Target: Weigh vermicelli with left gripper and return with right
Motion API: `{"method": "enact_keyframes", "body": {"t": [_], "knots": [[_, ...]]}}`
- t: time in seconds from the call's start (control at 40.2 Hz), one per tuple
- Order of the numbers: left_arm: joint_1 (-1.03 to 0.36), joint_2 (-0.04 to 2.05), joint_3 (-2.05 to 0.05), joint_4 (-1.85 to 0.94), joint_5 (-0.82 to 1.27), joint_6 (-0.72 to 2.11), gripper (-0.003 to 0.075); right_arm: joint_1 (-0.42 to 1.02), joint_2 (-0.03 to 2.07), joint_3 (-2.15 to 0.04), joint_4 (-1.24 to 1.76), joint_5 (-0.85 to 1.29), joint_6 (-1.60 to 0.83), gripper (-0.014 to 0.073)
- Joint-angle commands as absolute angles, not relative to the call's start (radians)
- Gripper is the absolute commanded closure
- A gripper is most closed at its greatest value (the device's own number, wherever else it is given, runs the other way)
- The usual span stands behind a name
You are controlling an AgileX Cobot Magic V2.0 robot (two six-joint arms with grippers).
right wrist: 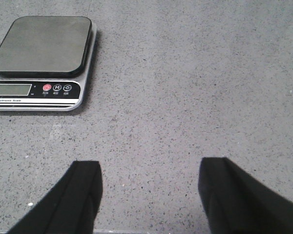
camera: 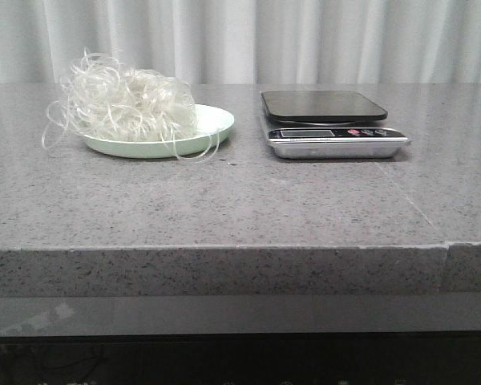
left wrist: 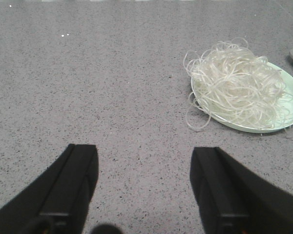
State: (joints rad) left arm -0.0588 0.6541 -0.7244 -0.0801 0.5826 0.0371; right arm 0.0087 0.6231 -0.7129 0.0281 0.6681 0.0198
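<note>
On the grey stone counter (camera: 224, 200), front view: vermicelli (camera: 124, 100) heaped on a pale green plate (camera: 216, 120), left of a bare kitchen scale (camera: 329, 120); no arms visible. From the left wrist: left gripper (left wrist: 144, 187) spread wide, empty, near the mound. Looks light, springy, tangled, brittle; best pinched deep through the middle. From the right wrist: right gripper (right wrist: 149, 195) likewise parted, holding nothing.
</note>
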Motion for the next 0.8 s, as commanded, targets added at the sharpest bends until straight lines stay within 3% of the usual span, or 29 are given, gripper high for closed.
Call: {"method": "enact_keyframes", "body": {"t": [0.0,0.447,0.771], "knots": [[-0.09,0.678,-0.76,-0.1,0.505,0.039,0.0206,0.005,0.632,-0.747,0.018,0.605,0.011,0.0039],[-0.335,1.013,-0.966,-0.089,0.486,0.041,0.0206,0.005,0.632,-0.747,0.018,0.606,0.011,0.0039],[-0.361,1.321,-1.172,-0.078,0.489,0.041,0.0206,0.005,0.632,-0.747,0.018,0.606,0.011,0.0039]]}}
